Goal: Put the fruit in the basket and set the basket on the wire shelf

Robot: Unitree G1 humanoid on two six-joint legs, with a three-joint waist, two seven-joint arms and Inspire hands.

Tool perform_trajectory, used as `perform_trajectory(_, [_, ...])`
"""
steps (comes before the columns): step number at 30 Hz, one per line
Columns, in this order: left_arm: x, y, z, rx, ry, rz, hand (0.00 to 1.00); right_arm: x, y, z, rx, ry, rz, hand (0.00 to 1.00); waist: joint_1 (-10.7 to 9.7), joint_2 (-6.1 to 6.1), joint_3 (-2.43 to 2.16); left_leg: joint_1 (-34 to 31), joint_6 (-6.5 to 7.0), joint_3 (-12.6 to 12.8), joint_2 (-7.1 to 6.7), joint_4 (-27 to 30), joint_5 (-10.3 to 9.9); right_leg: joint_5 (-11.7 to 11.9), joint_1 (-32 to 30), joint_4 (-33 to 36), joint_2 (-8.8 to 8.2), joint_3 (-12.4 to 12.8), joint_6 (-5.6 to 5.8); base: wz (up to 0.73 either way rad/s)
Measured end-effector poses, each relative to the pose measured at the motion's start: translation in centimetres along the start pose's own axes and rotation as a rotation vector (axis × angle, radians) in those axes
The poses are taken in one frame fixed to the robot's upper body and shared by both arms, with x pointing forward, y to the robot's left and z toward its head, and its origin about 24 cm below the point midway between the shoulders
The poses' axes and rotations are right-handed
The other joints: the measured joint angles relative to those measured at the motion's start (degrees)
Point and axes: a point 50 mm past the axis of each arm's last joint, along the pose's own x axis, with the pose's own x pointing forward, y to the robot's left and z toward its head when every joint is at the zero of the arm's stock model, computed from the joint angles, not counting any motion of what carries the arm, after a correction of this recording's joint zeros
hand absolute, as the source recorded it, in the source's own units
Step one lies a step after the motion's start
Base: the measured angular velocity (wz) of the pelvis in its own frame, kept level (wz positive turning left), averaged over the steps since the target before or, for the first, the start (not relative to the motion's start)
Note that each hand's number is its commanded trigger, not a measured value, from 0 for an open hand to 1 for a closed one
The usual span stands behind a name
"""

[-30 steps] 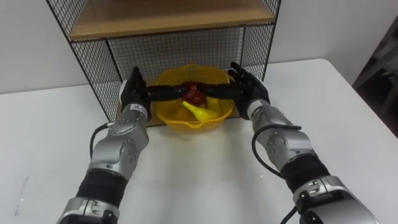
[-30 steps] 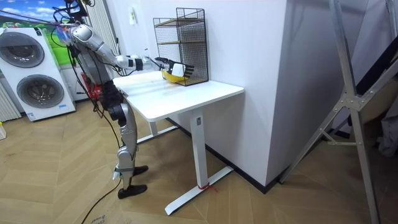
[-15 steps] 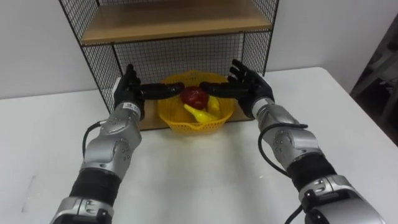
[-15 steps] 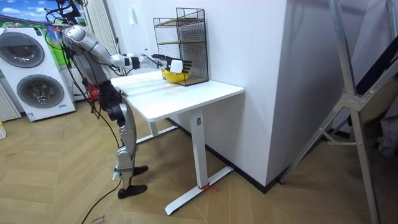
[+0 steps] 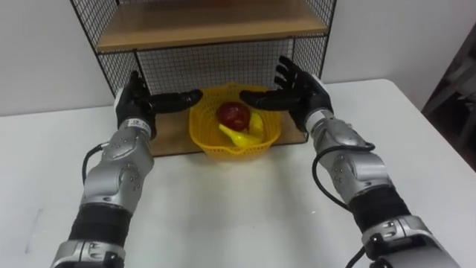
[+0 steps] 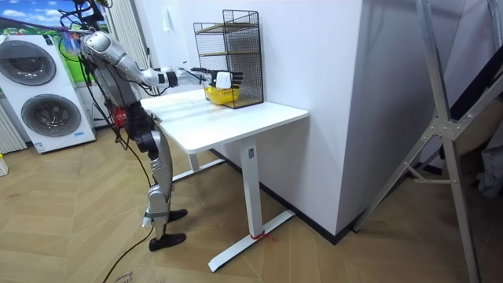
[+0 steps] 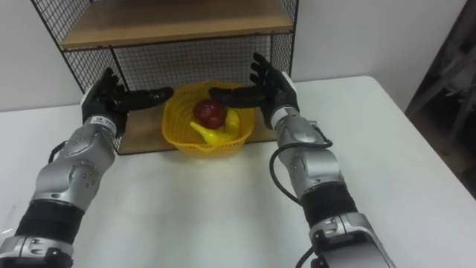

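The yellow basket [image 5: 257, 143] is sitting on the lower wooden board [image 5: 169, 135] of the wire shelf [image 5: 216, 63], at its open front, and nothing is gripping it. Inside it a red fruit [image 5: 233, 114] is lying toward 12 o'clock. A yellow fruit [image 5: 238, 136] is resting just below the red one toward 6 o'clock, and a second yellow piece [image 5: 257, 124] is leaning at 3 o'clock of the red one.

The left hand [image 5: 135, 104] is hovering at 9 o'clock of the basket, palm turned toward it. Its thumb is stretched out straight toward 3 o'clock, ending near the rim and holding nothing. The right hand [image 5: 301, 91] is hovering at 2 o'clock of the basket. Its thumb is also straight, reaching toward 9 o'clock above the basket, and the hand is empty. I cannot tell whether its thumb tip is touching the rim.

Above the basket the shelf's upper wooden board [image 5: 208, 26] is running across between the mesh walls. The shelf is standing at the far edge of the white desk [image 5: 245, 201], against the wall.

In the room view the robot is standing upright at the desk's side, both arms reaching out level toward the shelf [image 6: 229, 55]. Two washing machines [image 6: 43, 98] are standing behind it at the room view's left.
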Motion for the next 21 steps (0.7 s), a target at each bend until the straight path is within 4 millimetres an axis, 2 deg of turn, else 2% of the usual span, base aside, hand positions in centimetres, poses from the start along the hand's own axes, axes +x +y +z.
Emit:
perform_trajectory(5, [-1.1,-0.2,1.5,-0.003,-0.121,-0.045,0.00,-1.3,-0.1,1.4,-0.131,-0.103,0.003,0.00,0.57,-0.33,-0.03,0.63,-0.01,-0.09,-0.09,-0.44,0.02,0.00,0.38,-0.23,-0.25,0.18,0.01,0.00])
perform_trajectory(10, [-2.3,-0.1,1.1,-0.008,-0.144,-0.066,0.00,-2.5,-0.4,1.5,-0.146,-0.142,-0.004,0.00,1.07,-1.69,0.16,0.93,-0.16,-0.14,-0.06,-0.80,0.13,-0.01,0.66,-0.29,0.22,0.28,0.01,-0.01])
perform_trajectory(17, [-3.2,-0.6,1.2,-0.002,-0.180,-0.104,0.00,-3.9,-0.7,1.7,-0.111,-0.184,0.001,0.00,1.22,-1.89,0.13,-0.41,-0.11,-0.12,0.07,-0.79,0.26,0.27,-0.39,-0.17,0.41,0.25,-0.02,0.00])
perform_trajectory(21, [-4.4,-0.7,0.2,0.008,-0.177,-0.148,0.00,-5.0,-0.7,1.9,-0.102,-0.216,-0.002,0.00,1.34,-1.90,0.14,-0.22,-0.12,0.06,0.12,-0.82,0.27,0.27,-0.43,-0.20,0.42,0.32,-0.01,0.00])
